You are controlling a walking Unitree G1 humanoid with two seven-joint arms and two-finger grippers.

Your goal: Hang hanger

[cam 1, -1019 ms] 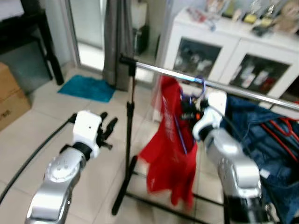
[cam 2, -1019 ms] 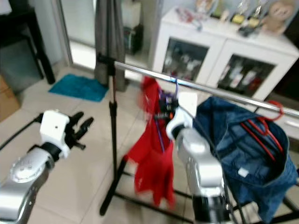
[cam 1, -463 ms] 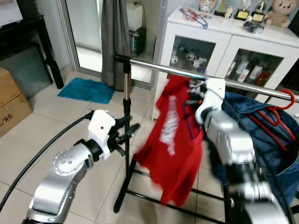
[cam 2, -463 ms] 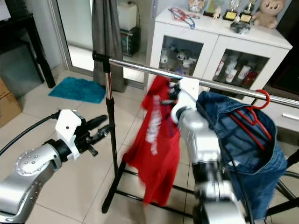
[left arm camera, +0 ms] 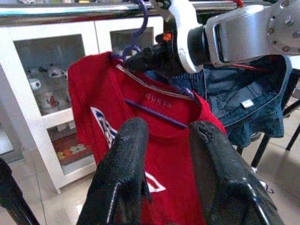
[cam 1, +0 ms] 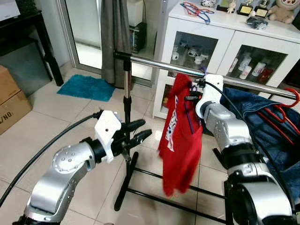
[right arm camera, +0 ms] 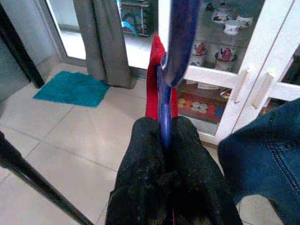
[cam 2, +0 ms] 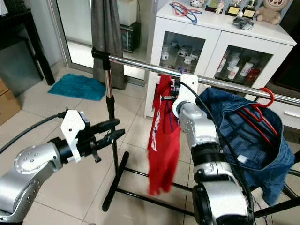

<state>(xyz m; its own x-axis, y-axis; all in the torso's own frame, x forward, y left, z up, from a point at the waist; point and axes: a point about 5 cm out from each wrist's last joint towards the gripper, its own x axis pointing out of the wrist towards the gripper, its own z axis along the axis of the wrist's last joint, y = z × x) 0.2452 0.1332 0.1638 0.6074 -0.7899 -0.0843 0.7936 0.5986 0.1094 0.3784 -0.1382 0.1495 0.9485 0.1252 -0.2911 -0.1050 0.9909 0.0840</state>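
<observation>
A red T-shirt (cam 1: 180, 136) hangs on a purple hanger (right arm camera: 171, 47) from the silver rail (cam 1: 154, 63) of a clothes rack. The hanger's hook (left arm camera: 140, 18) curls over the rail. My right gripper (cam 1: 191, 96) is just under the rail, shut on the hanger's neck at the shirt's collar. In the right wrist view its fingers (right arm camera: 140, 154) pinch the purple wire. My left gripper (cam 1: 140, 131) is open and empty. It is held out beside the rack's upright pole (cam 1: 125, 93), pointing at the shirt and a short way from it.
A blue denim garment (cam 1: 276, 117) on a red hanger hangs further right on the rail. A white glass-door cabinet (cam 1: 225, 42) stands behind. The rack's black base bars (cam 1: 126, 183) lie on the tiled floor. At the left are a teal mat (cam 1: 86, 88) and a cardboard box (cam 1: 11, 98).
The red shirt has swung from spread out to hanging narrow and straight. My left gripper has reached further right, past the pole towards the shirt. The right gripper stays on the hanger.
</observation>
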